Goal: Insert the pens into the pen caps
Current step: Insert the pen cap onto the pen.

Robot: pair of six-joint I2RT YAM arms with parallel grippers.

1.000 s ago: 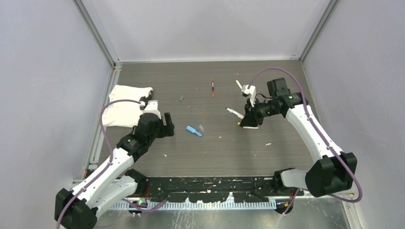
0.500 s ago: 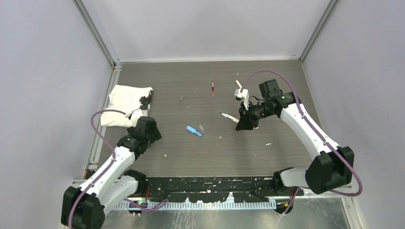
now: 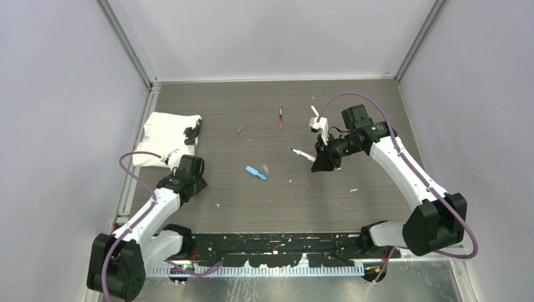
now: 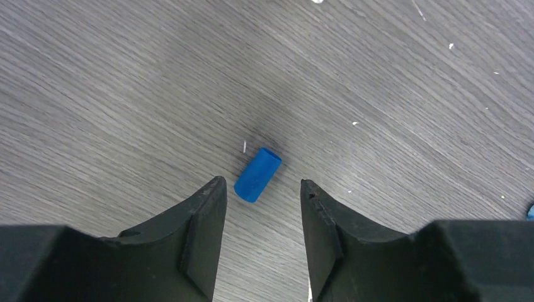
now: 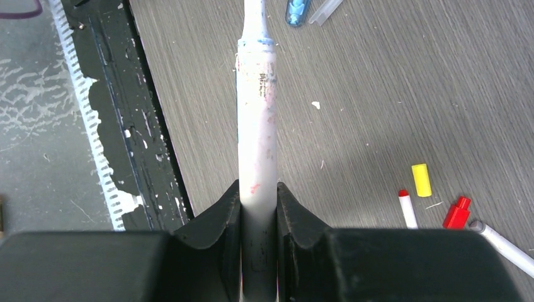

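The short blue plastic cap [image 4: 258, 174] lies on the grey wood-grain table [image 4: 409, 94] between the left gripper's [image 4: 261, 189] spread fingers, touching neither. The right gripper [image 5: 258, 192] clamps a smudged white-barrelled pen [image 5: 257, 113].

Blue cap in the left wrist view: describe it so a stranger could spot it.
Find the white cloth at the table's left edge; the left end effector hangs on its near side. Between its open fingers lies the blue cap, a stubby open-ended tube, deeper blue than the light-blue oblong piece mid-table.
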